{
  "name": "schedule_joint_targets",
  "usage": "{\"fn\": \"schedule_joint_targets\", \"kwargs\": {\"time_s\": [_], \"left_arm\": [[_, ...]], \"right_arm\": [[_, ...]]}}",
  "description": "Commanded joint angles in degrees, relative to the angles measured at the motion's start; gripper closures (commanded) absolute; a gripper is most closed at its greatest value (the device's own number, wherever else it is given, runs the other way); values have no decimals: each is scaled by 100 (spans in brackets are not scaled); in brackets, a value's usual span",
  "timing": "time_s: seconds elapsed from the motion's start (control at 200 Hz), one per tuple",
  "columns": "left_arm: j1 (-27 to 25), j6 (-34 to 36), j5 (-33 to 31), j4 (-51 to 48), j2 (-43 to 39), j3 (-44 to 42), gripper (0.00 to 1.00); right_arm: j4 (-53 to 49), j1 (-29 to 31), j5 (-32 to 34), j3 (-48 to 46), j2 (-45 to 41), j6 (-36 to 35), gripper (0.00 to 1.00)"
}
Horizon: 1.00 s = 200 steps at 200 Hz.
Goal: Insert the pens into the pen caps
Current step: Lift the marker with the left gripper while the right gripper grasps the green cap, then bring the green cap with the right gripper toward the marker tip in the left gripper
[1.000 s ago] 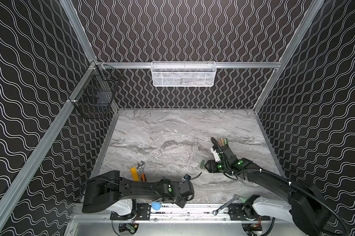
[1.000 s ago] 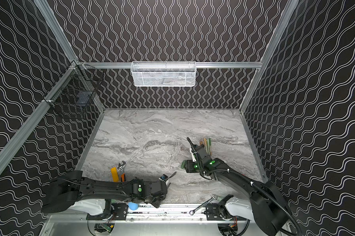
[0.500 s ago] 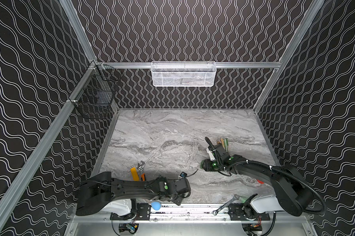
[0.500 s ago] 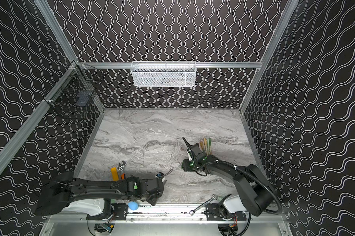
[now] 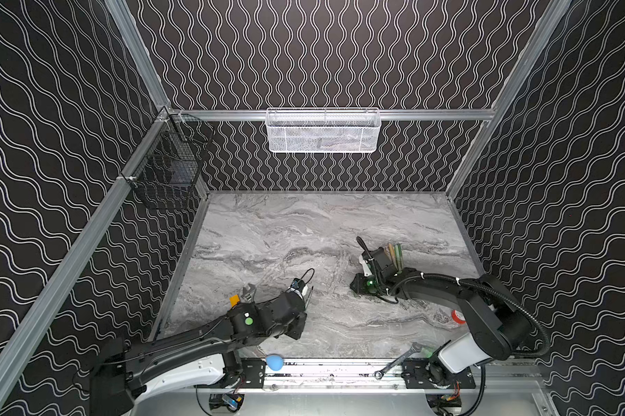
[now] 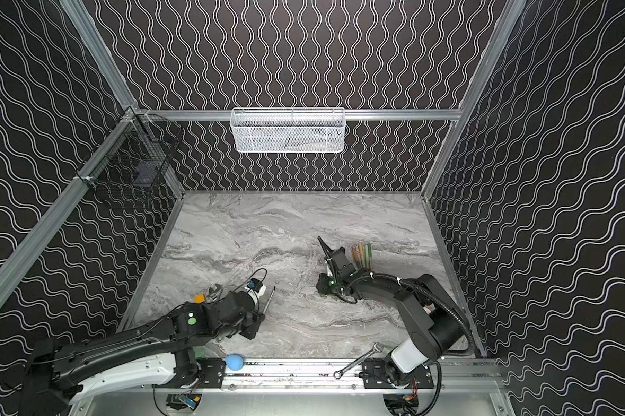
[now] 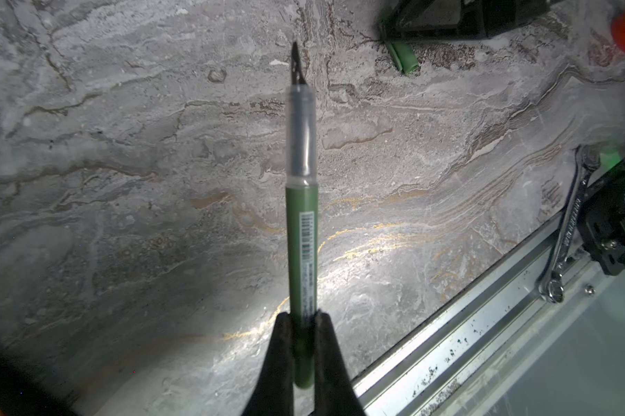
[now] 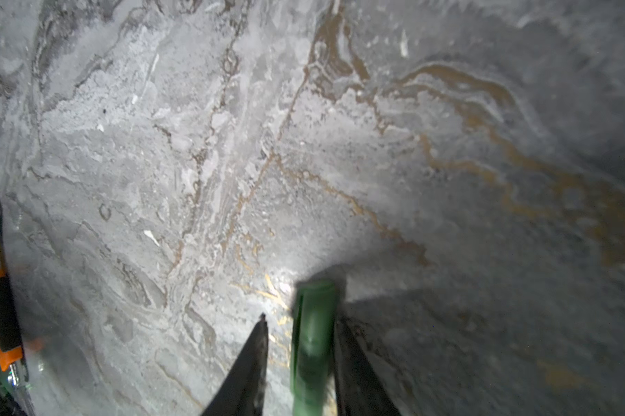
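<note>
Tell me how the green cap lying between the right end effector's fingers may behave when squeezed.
The green cap is a round, smooth tube, so it may roll or slip sideways. Being short and plastic-looking, it is probably stiff and light.

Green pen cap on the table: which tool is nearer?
Right. The right tool straddles the green pen cap; the left tool, gripping a green pen, is away from it.

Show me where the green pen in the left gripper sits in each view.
Both top views: green pen, a thin stick front of centre.
Left wrist: mid-picture, its tail clamped in the left gripper.
Right wrist: not in it.
Shared landmark: steel wrench on the front rail, absent from the right wrist.
</note>
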Motion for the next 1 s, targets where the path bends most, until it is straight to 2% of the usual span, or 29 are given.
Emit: {"fn": "schedule_joint_targets", "kwargs": {"time_s": [0.0,0.34,0.511,0.766,0.996], "left_arm": [[88,212,75,47,-137,-29,100],[115,288,62,210,-126,-74,100],[163,449,137,344,-60,-70,100],[177,1219,803,973,90,-49,100],[250,1392,1599,1784,3,-229,100]], "right_arm": [[-388,-2,-19,-10,95,166,71],[-589,13,-87,77,92,-11,81],[-562,-1,-133,56,-49,-46,82],[169,22,-440,-151,-651,-380,83],[1053,105,-866,-182,-1324,-511,83]]}}
